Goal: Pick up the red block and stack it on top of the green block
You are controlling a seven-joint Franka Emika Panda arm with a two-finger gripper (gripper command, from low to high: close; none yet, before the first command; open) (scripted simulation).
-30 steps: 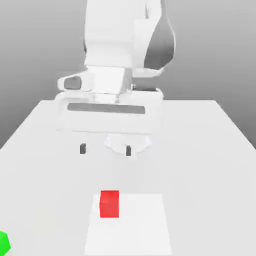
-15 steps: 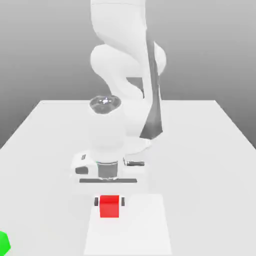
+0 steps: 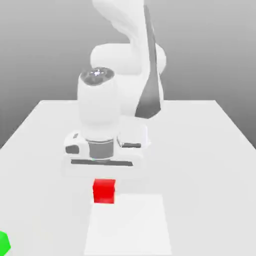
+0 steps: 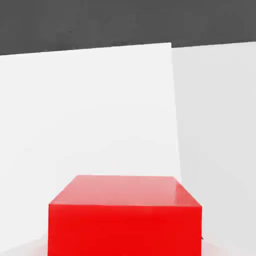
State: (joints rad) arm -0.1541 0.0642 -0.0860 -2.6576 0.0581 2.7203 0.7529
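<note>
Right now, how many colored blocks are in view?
2: the red block, held at the gripper, and the green block, cut off at the exterior view's lower left edge.

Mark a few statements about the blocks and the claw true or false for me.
1. The claw is holding the red block. True.
2. The green block sits at the exterior view's right edge. False: it is at that view's left edge, partly cut off.
3. The red block is stacked on the green block. False: the two are well apart, with the green block off to one side.
4. The tabletop bears a brighter white square patch. True.
5. The red block is nearer than the green block to the robot arm's base. True.
</note>
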